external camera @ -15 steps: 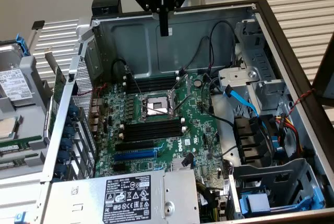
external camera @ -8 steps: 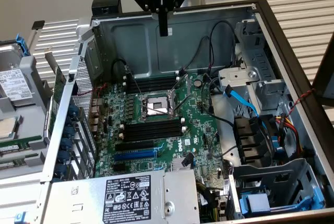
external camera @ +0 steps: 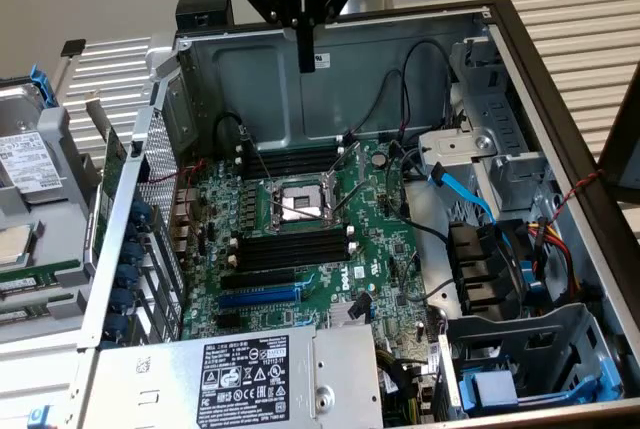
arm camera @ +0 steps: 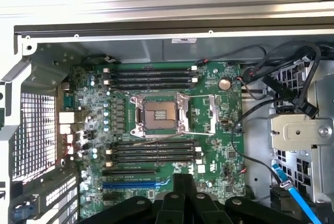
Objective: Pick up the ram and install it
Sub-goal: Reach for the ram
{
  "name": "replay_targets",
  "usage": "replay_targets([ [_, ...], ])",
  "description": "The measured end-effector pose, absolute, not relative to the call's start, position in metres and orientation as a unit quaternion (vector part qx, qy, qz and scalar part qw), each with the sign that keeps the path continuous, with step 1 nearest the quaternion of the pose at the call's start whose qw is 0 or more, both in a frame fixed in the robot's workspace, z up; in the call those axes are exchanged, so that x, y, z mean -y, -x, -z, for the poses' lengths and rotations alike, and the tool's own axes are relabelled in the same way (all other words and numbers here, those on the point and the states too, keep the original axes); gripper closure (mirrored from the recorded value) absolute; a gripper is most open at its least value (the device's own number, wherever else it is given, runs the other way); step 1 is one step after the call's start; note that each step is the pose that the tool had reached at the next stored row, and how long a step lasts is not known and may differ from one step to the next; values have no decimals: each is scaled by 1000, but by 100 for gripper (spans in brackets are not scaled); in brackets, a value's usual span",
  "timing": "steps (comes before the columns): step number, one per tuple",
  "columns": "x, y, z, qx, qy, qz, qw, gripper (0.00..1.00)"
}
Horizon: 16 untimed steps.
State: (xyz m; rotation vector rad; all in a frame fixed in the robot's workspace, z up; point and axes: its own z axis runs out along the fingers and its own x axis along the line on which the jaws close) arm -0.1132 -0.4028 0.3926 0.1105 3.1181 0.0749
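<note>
Gripper is hanging above the open case, over its back wall, fingers pressed together and pinching nothing I can make out. Ram, as best I can tell, is the green sticks lying in the grey holder outside the case, at the exterior view's left edge, partly hidden, well apart from the gripper. Black slots on the motherboard are looking empty. Risks, as I'm judging them: shut fingers knocking a stick aside instead of taking it; the arm clipping the case wall while reaching across; a tilted grip making the ram jam or miss a slot; anything dropped hitting the exposed CPU socket; loose cables snagging.
</note>
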Motion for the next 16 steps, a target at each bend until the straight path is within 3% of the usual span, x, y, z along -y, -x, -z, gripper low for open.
replay_targets([
  [16, 418, 144, -392, -999, -35, -24, 10, 89],
])
